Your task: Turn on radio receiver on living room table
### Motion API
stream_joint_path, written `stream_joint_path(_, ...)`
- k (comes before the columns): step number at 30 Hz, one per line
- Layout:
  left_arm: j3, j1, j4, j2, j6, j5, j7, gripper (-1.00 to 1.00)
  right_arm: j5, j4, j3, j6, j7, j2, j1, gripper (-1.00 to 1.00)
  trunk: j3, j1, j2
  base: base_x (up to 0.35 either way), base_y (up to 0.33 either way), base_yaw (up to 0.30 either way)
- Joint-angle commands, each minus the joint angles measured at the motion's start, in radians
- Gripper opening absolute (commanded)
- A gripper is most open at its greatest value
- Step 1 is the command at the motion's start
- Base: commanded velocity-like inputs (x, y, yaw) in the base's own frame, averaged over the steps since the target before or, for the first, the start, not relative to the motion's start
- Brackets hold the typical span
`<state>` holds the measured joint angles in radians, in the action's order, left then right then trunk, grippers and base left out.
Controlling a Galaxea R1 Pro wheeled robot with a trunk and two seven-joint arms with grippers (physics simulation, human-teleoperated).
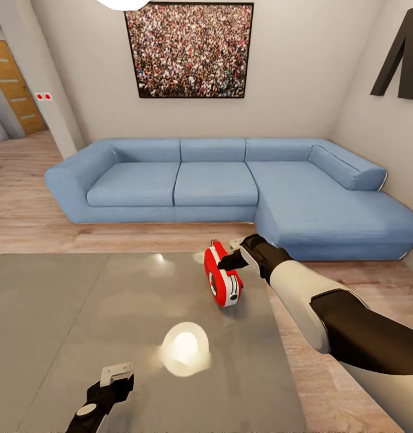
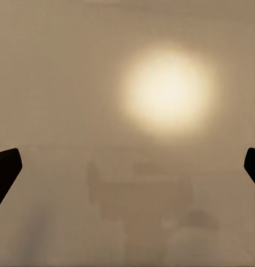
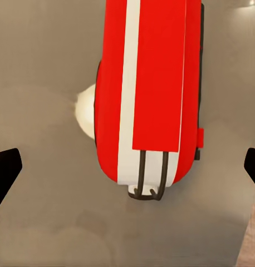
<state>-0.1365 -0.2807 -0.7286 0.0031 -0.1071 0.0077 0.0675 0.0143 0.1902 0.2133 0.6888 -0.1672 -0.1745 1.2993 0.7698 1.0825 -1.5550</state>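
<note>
Right gripper (image 1: pixel 230 255): jaws spread wide, empty, over top of radio receiver (image 1: pixel 222 278), touching or just above it, contact unclear. Radio receiver: red, white side band, standing on edge on glossy grey table (image 1: pixel 62 313), 1 o'clock from table centre, near far-right edge. Left gripper (image 1: pixel 117 374): fingers wide apart, empty, over table at 6 o'clock. Blue L-shaped sofa (image 1: pixel 218 183) beyond, 12 o'clock; framed crowd picture (image 1: pixel 189 49) above it.
</note>
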Motion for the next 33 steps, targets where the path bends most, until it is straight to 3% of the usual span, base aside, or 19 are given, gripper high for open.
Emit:
stream_joint_path(1, 0.000, 0.000, 0.000, 0.000, 0.000, 0.000, 0.000, 1.00, 0.000, 0.000, 0.000, 0.000, 0.000, 0.000, 0.000, 1.00, 0.002, 0.000, 0.000, 0.000, 0.000, 0.000)
stream_joint_path(12, 0.000, 0.000, 0.000, 0.000, 0.001, 0.000, 0.000, 1.00, 0.000, 0.000, 0.000, -0.002, 0.002, 0.000, 0.000, 1.00, 0.008, 0.000, 0.000, 0.000, 0.000, 0.000)
stream_joint_path(17, 0.000, 0.000, 0.000, 0.000, 0.001, 0.000, 0.000, 1.00, -0.001, 0.000, 0.000, -0.090, 0.004, 0.023, 0.000, 1.00, 0.008, 0.000, 0.000, 0.000, 0.000, 0.000)
stream_joint_path(22, 0.000, 0.000, 0.000, 0.000, 0.001, 0.000, 0.000, 1.00, -0.001, 0.000, 0.000, -0.113, 0.005, 0.033, 0.000, 1.00, 0.008, 0.000, 0.000, 0.000, 0.000, 0.000)
stream_joint_path(33, 0.001, 0.000, 0.000, -0.009, 0.001, 0.000, 0.000, 1.00, -0.001, 0.000, 0.000, -0.135, 0.005, 0.035, 0.000, 1.00, 0.043, 0.042, -0.077, 0.000, 0.000, 0.000)
